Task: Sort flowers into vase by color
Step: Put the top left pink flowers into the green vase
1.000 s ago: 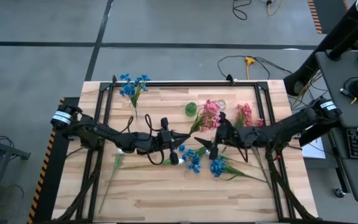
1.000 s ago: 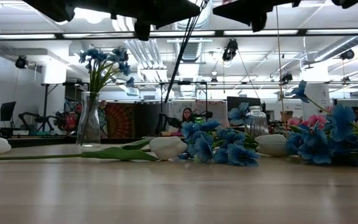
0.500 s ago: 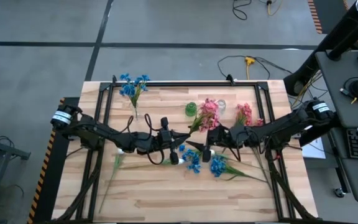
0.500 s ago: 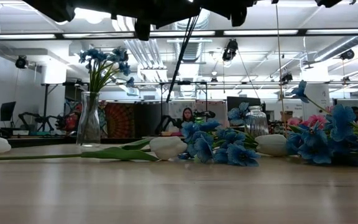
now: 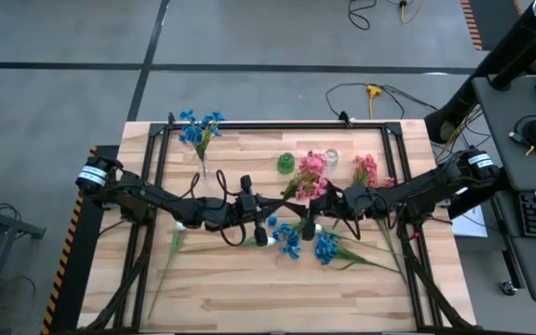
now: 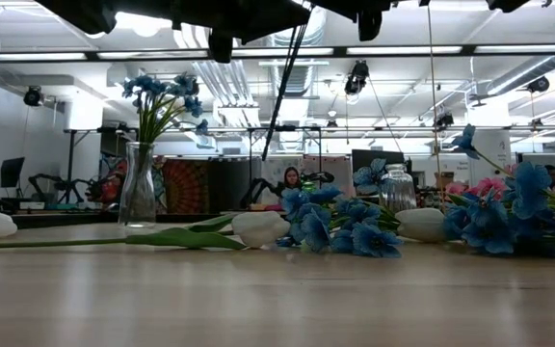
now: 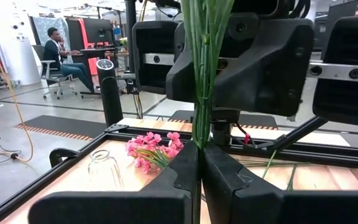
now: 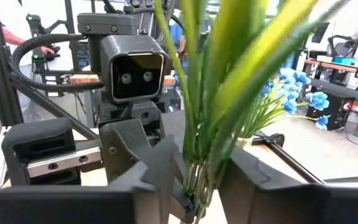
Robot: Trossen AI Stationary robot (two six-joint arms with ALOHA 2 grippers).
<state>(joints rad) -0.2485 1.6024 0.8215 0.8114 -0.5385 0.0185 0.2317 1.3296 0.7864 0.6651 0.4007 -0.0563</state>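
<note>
Noted blue flowers [image 5: 198,128] upright in a clear vase [image 6: 139,188] at the counter's [image 5: 249,298] far left. Logged a white bud [image 5: 182,225] lying flat nearer the front. Found left gripper [image 5: 275,212] above mid-counter, fingers clamped shut on upright green stems [image 7: 199,93]; could not tell blossom colour. Found right gripper [image 5: 305,214] facing it, just beside, fingers still closing around the same stems from both sides. Spotted loose blue sprigs [image 5: 326,247] flat on the counter below both grippers. Marked pink sprigs [image 5: 366,169] and a glass jar [image 5: 330,156] toward the far right.
</note>
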